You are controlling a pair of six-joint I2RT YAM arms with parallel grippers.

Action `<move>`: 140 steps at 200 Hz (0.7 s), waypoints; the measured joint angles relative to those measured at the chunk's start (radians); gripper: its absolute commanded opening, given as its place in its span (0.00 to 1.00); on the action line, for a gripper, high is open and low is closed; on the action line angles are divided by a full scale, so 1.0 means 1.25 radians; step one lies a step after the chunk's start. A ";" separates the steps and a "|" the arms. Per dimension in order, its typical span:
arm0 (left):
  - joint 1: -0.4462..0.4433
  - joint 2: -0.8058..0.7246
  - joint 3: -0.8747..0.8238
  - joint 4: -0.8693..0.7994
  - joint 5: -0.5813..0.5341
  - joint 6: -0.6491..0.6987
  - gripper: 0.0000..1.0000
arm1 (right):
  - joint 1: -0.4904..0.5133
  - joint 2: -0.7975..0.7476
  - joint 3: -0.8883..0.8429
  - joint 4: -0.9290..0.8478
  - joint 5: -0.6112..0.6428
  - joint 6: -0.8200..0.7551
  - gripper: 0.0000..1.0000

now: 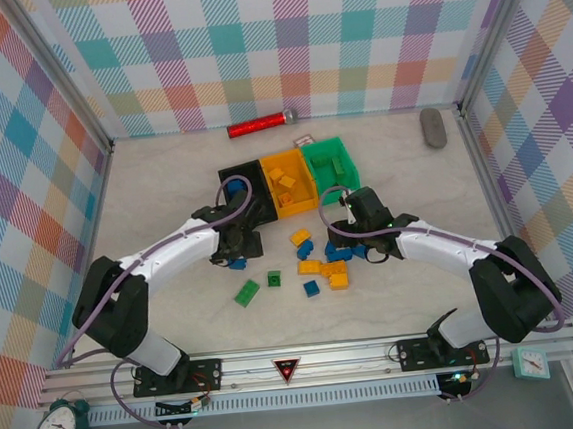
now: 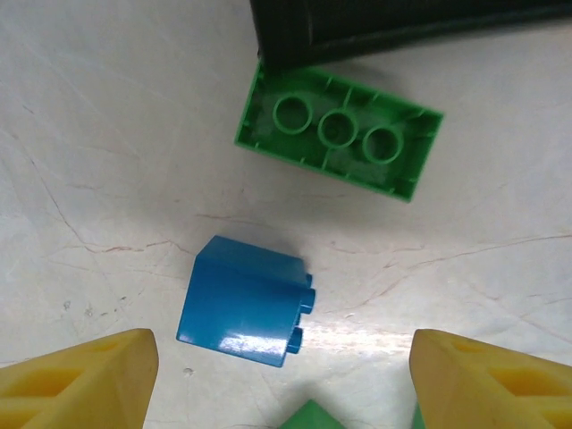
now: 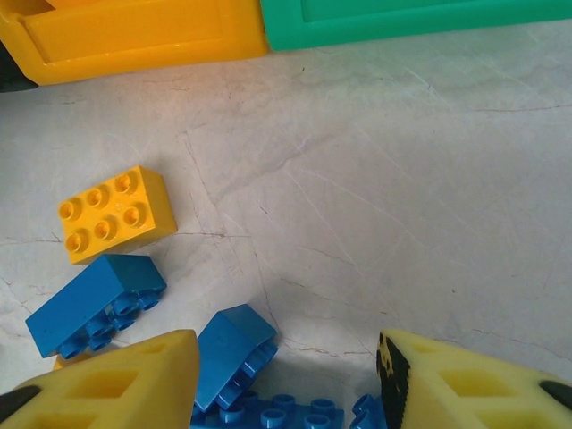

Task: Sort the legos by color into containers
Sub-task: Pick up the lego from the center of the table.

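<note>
Three containers stand in a row at mid-table: black bin (image 1: 244, 186), orange bin (image 1: 290, 182) with yellow bricks inside, green bin (image 1: 330, 160). Loose legos lie in front of them: green (image 1: 246, 294), yellow (image 1: 309, 268), blue (image 1: 338, 254). My left gripper (image 1: 236, 251) (image 2: 284, 393) is open, and a blue brick (image 2: 246, 304) lies on its side just ahead of the fingers. An upturned green brick (image 2: 340, 134) rests against the black bin (image 2: 402, 27). My right gripper (image 1: 352, 237) (image 3: 281, 375) is open over blue bricks (image 3: 231, 353), one beside its left finger (image 3: 107, 384).
A yellow brick (image 3: 114, 213) and another blue brick (image 3: 94, 304) lie left of the right gripper, before the orange bin (image 3: 134, 31) and green bin (image 3: 411, 18). A red glittery cylinder (image 1: 259, 125) and a grey oval object (image 1: 432, 126) lie near the back wall.
</note>
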 measured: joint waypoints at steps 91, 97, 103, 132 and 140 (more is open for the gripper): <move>0.001 0.124 0.051 -0.023 -0.002 0.050 0.70 | 0.000 0.004 0.000 0.002 -0.001 0.000 0.56; 0.001 0.125 0.051 -0.023 -0.002 0.050 0.70 | 0.000 0.004 0.000 0.002 -0.001 0.000 0.56; 0.002 0.125 0.050 -0.022 -0.001 0.051 0.69 | 0.000 0.004 0.000 0.002 0.001 0.000 0.56; 0.006 0.125 0.041 -0.015 0.006 0.052 0.66 | 0.000 0.004 0.000 0.002 0.002 0.000 0.56; 0.006 0.125 0.035 -0.013 0.006 0.052 0.62 | 0.000 0.004 0.000 0.002 0.002 0.000 0.56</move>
